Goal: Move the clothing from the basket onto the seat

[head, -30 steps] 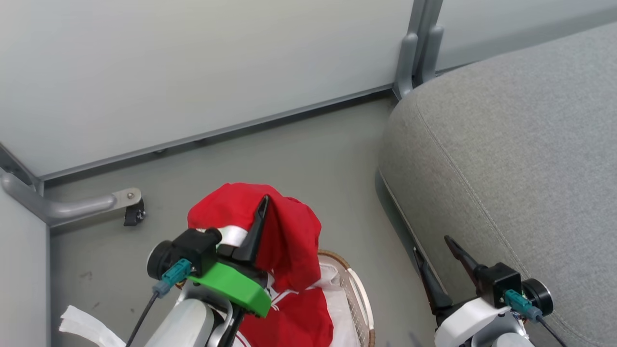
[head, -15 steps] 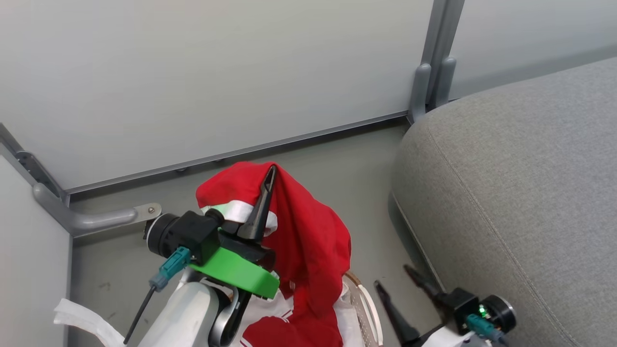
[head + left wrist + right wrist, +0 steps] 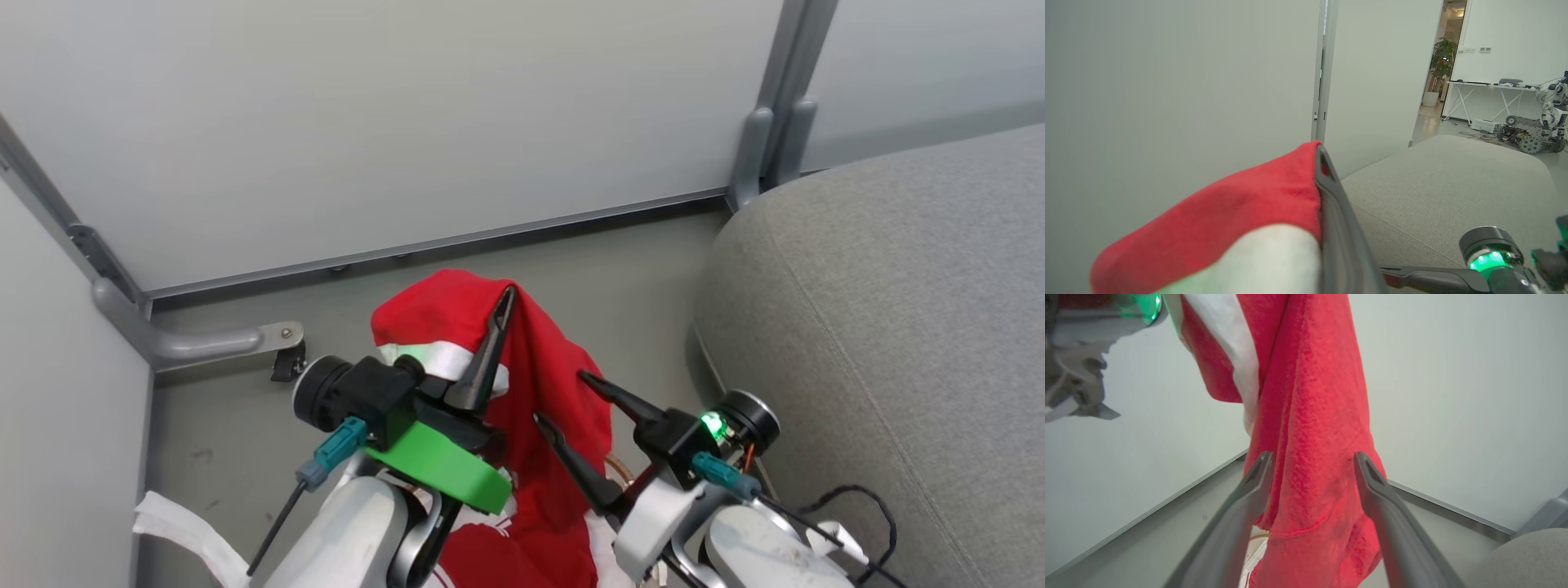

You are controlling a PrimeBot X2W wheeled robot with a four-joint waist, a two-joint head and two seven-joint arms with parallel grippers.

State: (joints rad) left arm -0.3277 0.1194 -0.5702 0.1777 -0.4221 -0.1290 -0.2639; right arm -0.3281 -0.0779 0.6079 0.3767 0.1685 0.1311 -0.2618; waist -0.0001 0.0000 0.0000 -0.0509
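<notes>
The left end effector [image 3: 504,304] was pinched shut on the clothing [image 3: 445,314], gripping a fold of the red fabric near a white band and holding it up above the floor [image 3: 245,441]. From that pinch the garment hung down in a long red drape, its lower end dropping toward the bottom of the head view, where a sliver of the basket [image 3: 617,469] showed between the two arms. The right end effector [image 3: 562,398] was spread wide, its two dark fingers pointing at the hanging fabric. In the right wrist view the red drape [image 3: 1306,416] lay across the gap between those fingers [image 3: 1249,490], though whether they touched it could not be told. The grey seat [image 3: 898,327] stood to the robot's right, bare of clothing, with a pale wall panel [image 3: 408,122] behind.
</notes>
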